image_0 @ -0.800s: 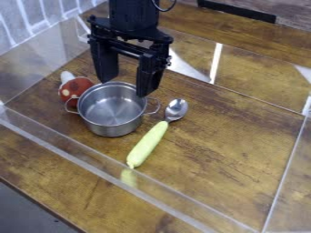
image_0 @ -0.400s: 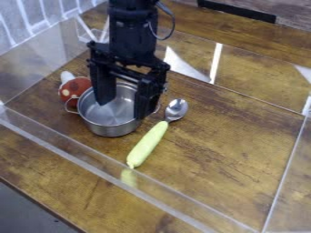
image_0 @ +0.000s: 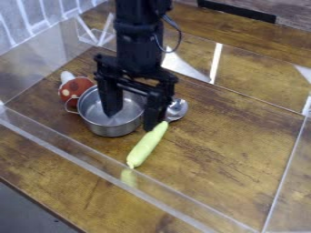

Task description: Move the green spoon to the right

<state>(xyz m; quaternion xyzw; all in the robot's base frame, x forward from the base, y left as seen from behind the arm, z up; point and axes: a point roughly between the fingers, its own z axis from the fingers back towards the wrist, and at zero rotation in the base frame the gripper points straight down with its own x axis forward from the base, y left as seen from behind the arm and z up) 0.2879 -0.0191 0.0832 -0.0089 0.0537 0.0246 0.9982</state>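
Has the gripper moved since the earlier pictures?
Yes. The gripper has come toward the camera and down, judged against the pot, nearer the spoon, jaws open.

No legible text or labels anywhere

One green spoon (image_0: 151, 142), one steel pot (image_0: 109, 112) and one small red-and-white object (image_0: 75, 87) sit on one wooden worktop (image_0: 231, 136). One robot arm carries one gripper (image_0: 131, 116).
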